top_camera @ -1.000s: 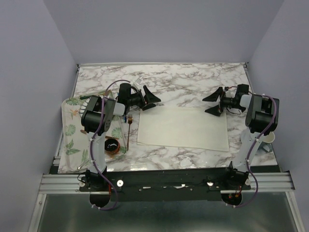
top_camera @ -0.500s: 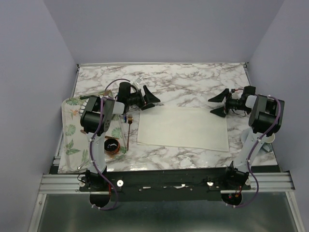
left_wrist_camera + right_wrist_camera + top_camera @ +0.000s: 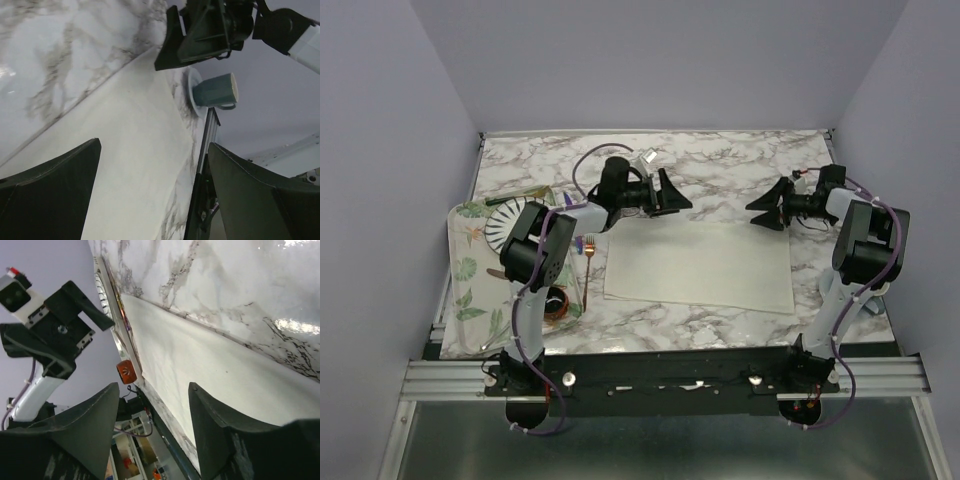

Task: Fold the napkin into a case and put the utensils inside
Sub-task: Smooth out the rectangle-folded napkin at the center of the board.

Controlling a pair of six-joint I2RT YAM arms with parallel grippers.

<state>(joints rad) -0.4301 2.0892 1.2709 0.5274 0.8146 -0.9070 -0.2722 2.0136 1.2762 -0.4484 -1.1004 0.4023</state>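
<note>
The cream napkin (image 3: 700, 265) lies flat and unfolded in the middle of the marble table. It fills the lower part of the left wrist view (image 3: 135, 150) and the right wrist view (image 3: 200, 370). My left gripper (image 3: 672, 196) is open and empty, just above the napkin's far edge near its left part. My right gripper (image 3: 765, 212) is open and empty above the far right corner. The two grippers face each other. The copper-gold fork (image 3: 587, 262) lies left of the napkin on the marble beside the tray. The purple-blue utensil does not show clearly.
A leaf-patterned tray (image 3: 470, 290) at the left holds a white plate with black stripes (image 3: 505, 215) and a dark round bowl (image 3: 552, 300). A teal cup on a saucer (image 3: 217, 90) stands at the table's right edge.
My left gripper has swung right and outward, from beside the tray to the napkin's far edge, uncovering the striped plate. My right gripper has shifted slightly near the far right corner.
</note>
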